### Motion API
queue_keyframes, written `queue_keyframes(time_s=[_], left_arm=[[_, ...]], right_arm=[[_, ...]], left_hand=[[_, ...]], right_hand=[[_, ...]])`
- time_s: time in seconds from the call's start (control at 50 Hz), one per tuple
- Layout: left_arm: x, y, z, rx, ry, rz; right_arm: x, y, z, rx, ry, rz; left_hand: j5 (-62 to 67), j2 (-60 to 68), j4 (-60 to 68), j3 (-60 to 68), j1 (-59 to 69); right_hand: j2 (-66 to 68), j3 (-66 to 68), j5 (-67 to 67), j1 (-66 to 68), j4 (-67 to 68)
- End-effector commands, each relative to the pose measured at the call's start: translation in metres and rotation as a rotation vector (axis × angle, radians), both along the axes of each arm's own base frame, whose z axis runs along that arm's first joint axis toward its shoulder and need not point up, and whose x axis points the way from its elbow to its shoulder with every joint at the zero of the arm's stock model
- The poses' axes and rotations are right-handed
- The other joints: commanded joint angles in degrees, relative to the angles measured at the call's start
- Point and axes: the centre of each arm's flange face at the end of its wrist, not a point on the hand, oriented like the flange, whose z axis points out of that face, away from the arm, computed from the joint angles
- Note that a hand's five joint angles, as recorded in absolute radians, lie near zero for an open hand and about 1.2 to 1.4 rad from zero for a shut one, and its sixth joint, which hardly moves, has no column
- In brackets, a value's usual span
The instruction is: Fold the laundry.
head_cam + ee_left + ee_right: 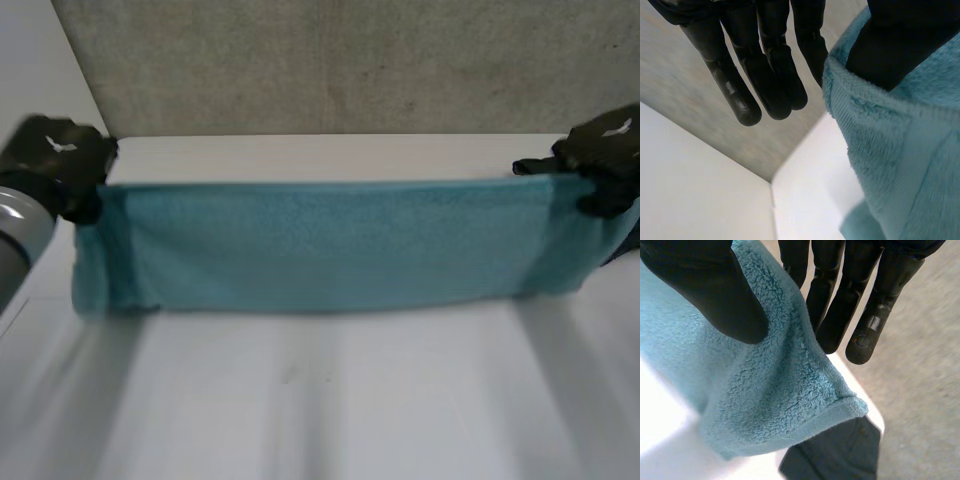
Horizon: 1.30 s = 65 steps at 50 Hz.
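Left hand [58,165] and right hand [603,160] each pinch a top corner, thumb against fingers. The teal towel [330,245] is stretched between them over the white table [320,400], with a grey wall [350,60] at the far side.

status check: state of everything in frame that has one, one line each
towel: held up at both ends, stretched wide between the hands, hanging as a flat band over the table.
left hand: shut on towel, thumb pinching one upper corner against the fingers.
right hand: shut on towel, thumb pinching the opposite upper corner.
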Motion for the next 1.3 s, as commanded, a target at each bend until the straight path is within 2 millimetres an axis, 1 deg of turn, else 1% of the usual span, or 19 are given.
queue_keyframes(time_s=[0.02, 0.1, 0.16, 0.22, 0.28, 0.34, 0.38, 0.44, 0.48, 0.56, 0.58, 0.64, 0.66, 0.74, 0.86, 0.92, 1.02, 1.18, 1.3], left_arm=[[-0.012, -0.066, -0.062, 0.137, -0.113, 0.010], [-0.019, -0.104, -0.057, 0.064, -0.151, 0.026], [-0.033, -0.133, -0.029, -0.079, -0.129, 0.022], [-0.047, -0.153, 0.021, -0.311, -0.065, 0.023], [-0.052, -0.158, 0.073, -0.558, 0.023, 0.041], [-0.053, -0.155, 0.100, -0.705, 0.106, 0.044], [-0.050, -0.142, 0.131, -0.826, 0.202, 0.038], [-0.039, -0.130, 0.138, -0.818, 0.254, 0.041], [-0.037, -0.126, 0.132, -0.787, 0.260, 0.031], [-0.037, -0.124, 0.096, -0.661, 0.232, 0.021], [-0.037, -0.123, 0.075, -0.586, 0.214, 0.023], [-0.036, -0.120, 0.040, -0.460, 0.187, 0.027], [-0.035, -0.116, 0.017, -0.375, 0.165, 0.029], [-0.030, -0.103, -0.039, -0.185, 0.118, 0.037], [-0.020, -0.085, -0.090, -0.015, 0.073, 0.062], [-0.011, -0.070, -0.120, 0.095, 0.036, 0.077], [-0.003, -0.053, -0.144, 0.195, -0.003, 0.089], [0.016, -0.059, -0.155, 0.233, -0.002, 0.143], [0.019, -0.061, -0.172, 0.291, 0.001, 0.108]], right_arm=[[0.032, -0.041, -0.056, 0.071, 0.151, -0.027], [0.052, -0.080, -0.053, -0.096, 0.121, -0.029], [0.060, -0.102, -0.036, -0.246, 0.082, -0.033], [0.074, -0.123, 0.008, -0.517, -0.002, -0.038], [0.086, -0.127, 0.060, -0.798, -0.100, -0.048], [0.089, -0.122, 0.093, -0.970, -0.173, -0.071], [0.088, -0.118, 0.100, -1.001, -0.188, -0.079], [0.087, -0.116, 0.091, -0.951, -0.178, -0.078], [0.088, -0.115, 0.080, -0.902, -0.169, -0.073], [0.085, -0.111, 0.054, -0.785, -0.146, -0.063], [0.082, -0.109, 0.042, -0.737, -0.134, -0.064], [0.080, -0.105, 0.022, -0.665, -0.112, -0.060], [0.079, -0.102, 0.008, -0.616, -0.097, -0.057], [0.078, -0.090, -0.035, -0.474, -0.051, -0.021], [0.076, -0.062, -0.108, -0.200, 0.021, 0.051], [0.071, -0.046, -0.132, -0.075, 0.052, 0.060], [0.061, -0.024, -0.156, 0.085, 0.085, 0.060], [0.040, -0.027, -0.163, 0.133, 0.057, -0.008], [0.035, -0.026, -0.166, 0.175, -0.041, -0.033]], left_hand=[[14.35, 11.45, 11.28, 11.73, 14.64], [14.35, 11.45, 11.28, 11.73, 14.64], [14.35, 11.45, 11.28, 11.73, 14.64], [14.35, 11.45, 11.28, 11.73, 14.64], [14.35, 11.45, 11.28, 11.73, 14.64], [14.35, 11.45, 11.28, 11.73, 14.64], [14.35, 11.45, 11.28, 11.73, 14.64], [14.35, 11.45, 11.28, 11.73, 14.64], [14.35, 11.45, 11.28, 11.73, 14.64], [14.35, 11.45, 11.28, 11.73, 14.64], [14.35, 11.45, 11.28, 11.73, 14.64], [14.35, 11.45, 11.28, 11.73, 14.64], [14.35, 11.45, 11.28, 11.73, 14.64], [14.35, 11.45, 11.28, 11.73, 14.64], [14.35, 11.45, 11.28, 11.73, 14.64], [14.35, 11.45, 11.28, 11.73, 14.64], [1.45, -1.45, -1.63, -1.18, 1.74], [-25.79, -28.69, -28.86, -28.41, -25.50], [-33.56, -36.46, -36.64, -36.18, -33.27]], right_hand=[[12.62, 12.26, 13.38, 23.57, 11.91], [12.62, 12.26, 13.38, 23.57, 11.91], [12.62, 12.26, 13.38, 23.57, 11.91], [12.62, 12.26, 13.38, 23.57, 11.91], [12.62, 12.26, 13.38, 23.57, 11.91], [12.62, 12.26, 13.38, 23.57, 11.91], [12.62, 12.26, 13.38, 23.57, 11.91], [12.62, 12.26, 13.38, 23.57, 11.91], [12.62, 12.26, 13.38, 23.57, 11.91], [12.62, 12.26, 13.38, 23.57, 11.91], [12.62, 12.26, 13.38, 23.57, 11.91], [12.62, 12.26, 13.38, 23.57, 11.91], [12.62, 12.26, 13.38, 23.57, 11.91], [12.62, 12.26, 13.38, 23.57, 11.91], [12.62, 12.26, 13.38, 23.57, 11.91], [12.62, 12.26, 13.38, 23.57, 11.91], [12.62, 12.26, 13.38, 23.57, 11.91], [12.62, 12.26, 13.38, 23.57, 11.91], [12.62, 12.26, 13.38, 23.57, 11.91]])
